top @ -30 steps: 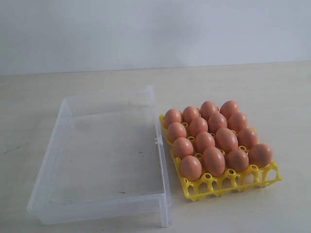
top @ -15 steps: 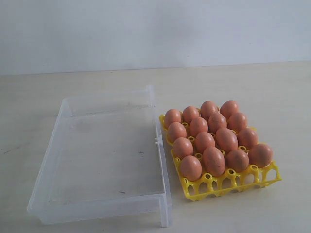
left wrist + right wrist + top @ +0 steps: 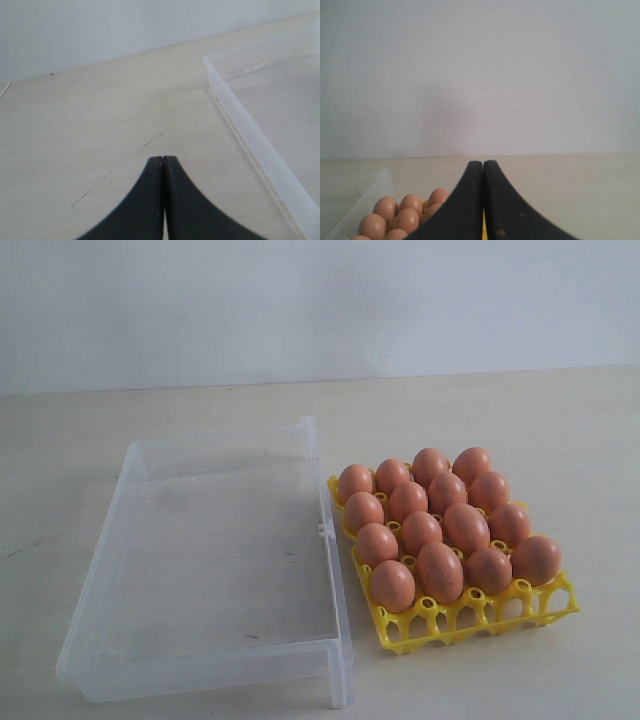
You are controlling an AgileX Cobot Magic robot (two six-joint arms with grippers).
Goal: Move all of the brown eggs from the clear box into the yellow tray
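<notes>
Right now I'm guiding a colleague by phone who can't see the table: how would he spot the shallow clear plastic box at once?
On the pale wooden table, look left of the square yellow plastic egg tray carrying brown eggs. The shallow clear plastic box lies right beside it. Unlike the tray, it is see-through, larger and holds no eggs.

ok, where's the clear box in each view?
Exterior: clear box left of centre, beside the yellow tray.
Left wrist: its corner and long wall, to the right of the shut left claw.
Right wrist: faint corner next to the eggs, well left of the shut right claw.
Shared landmark: the line where table meets back wall, in all three.
</notes>
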